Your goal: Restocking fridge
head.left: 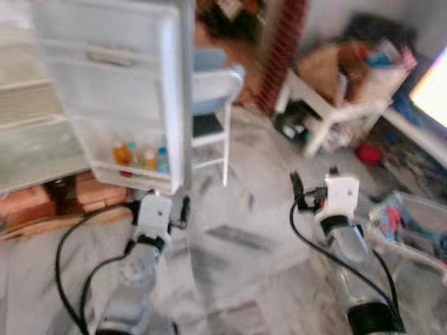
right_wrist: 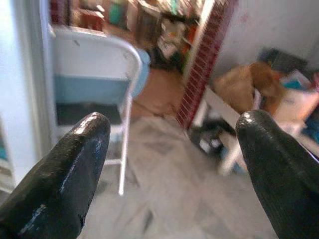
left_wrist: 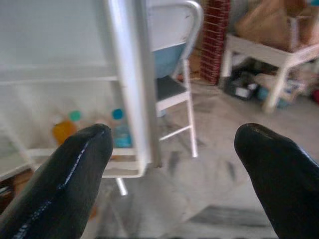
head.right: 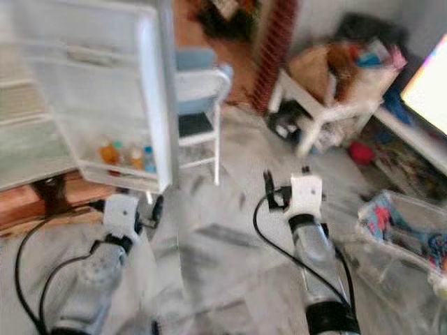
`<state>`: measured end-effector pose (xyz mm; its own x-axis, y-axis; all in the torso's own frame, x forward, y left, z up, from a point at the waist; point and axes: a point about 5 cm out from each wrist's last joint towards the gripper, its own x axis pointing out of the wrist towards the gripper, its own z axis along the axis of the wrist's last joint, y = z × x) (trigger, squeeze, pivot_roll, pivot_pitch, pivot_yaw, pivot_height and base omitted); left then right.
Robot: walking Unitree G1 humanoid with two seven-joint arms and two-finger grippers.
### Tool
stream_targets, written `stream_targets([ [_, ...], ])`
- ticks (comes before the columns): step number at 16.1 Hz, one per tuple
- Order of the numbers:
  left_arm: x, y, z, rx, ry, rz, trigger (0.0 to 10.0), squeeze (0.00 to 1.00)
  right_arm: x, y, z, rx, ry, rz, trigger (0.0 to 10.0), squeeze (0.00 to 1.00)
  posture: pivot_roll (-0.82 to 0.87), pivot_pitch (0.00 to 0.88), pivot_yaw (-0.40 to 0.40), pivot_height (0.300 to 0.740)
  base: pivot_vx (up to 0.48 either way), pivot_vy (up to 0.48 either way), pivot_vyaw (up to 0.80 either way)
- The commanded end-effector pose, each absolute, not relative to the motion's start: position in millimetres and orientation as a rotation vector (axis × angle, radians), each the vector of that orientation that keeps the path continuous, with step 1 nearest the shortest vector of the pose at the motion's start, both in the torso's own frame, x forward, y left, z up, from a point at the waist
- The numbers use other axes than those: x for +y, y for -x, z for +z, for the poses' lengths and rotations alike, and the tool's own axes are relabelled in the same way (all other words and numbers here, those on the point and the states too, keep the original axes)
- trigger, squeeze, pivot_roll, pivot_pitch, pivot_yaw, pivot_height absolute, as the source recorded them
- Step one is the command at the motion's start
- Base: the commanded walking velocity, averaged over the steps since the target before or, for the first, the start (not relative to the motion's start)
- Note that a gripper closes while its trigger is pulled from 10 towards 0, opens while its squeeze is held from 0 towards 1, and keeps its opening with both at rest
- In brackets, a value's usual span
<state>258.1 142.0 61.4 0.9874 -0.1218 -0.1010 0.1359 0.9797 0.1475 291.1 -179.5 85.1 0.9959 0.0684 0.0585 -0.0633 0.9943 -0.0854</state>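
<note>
From the head camera, blurred throughout, the fridge door [head.left: 112,91] stands swung open, its inner side facing the robot, and its bottom rack holds several small bottles [head.left: 142,155], orange and pale, with teal and blue caps. The left gripper [head.left: 162,206] hangs just below the door's lower corner; its fingers are hard to read here. The right gripper [head.left: 312,187] is held out over the marbled floor [head.left: 237,244], well apart from the door on its hinge-free side. A white folding chair [head.left: 213,105] stands just beyond the door's edge, and farther off sits a white table [head.left: 328,112] piled with bags; a clear plastic bin [head.left: 412,223] stands near, to the right of the right gripper. In the left wrist view, the left fingers [left_wrist: 70,169] are spread wide with nothing between them, aimed at the door's edge, the bottles resting in the rack beside it. In the right wrist view, the right fingers [right_wrist: 70,164] are likewise spread wide and empty, pointing toward the open floor between the chair and the white table; what lies on the distant table is probably bags, though blur prevents certainty.
</note>
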Motion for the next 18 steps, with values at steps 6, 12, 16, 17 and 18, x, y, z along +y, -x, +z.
stream_targets([
  [6,154.1,-256.4,65.7,0.062,-0.142,-0.049,10.0,0.00,-177.9,-290.1,83.9,-0.063,0.038,0.041,10.0,0.00,0.16,0.039,-0.081,0.740,0.000,-0.139,0.35],
  [12,162.7,-255.1,67.4,0.042,-0.103,-0.005,10.0,0.00,-175.4,-284.7,80.6,-0.054,0.045,0.075,10.0,0.00,0.17,0.047,-0.088,0.740,0.199,0.000,0.07],
  [16,163.6,-257.5,69.2,0.036,-0.100,-0.002,10.0,0.00,-172.3,-288.5,84.1,-0.066,0.035,0.068,10.0,0.00,0.16,0.044,-0.077,0.740,0.345,0.000,0.74],
  [17,163.3,-258.2,70.1,0.035,-0.097,0.000,10.0,0.00,-172.3,-288.2,84.2,-0.067,0.036,0.066,10.0,0.00,0.16,0.047,-0.077,0.740,0.341,0.000,0.74],
  [18,160.3,-258.8,72.1,0.029,-0.093,-0.010,10.0,0.00,-173.4,-286.9,83.2,-0.064,0.046,0.064,10.0,0.00,0.16,0.052,-0.075,0.740,0.337,0.000,0.61],
])
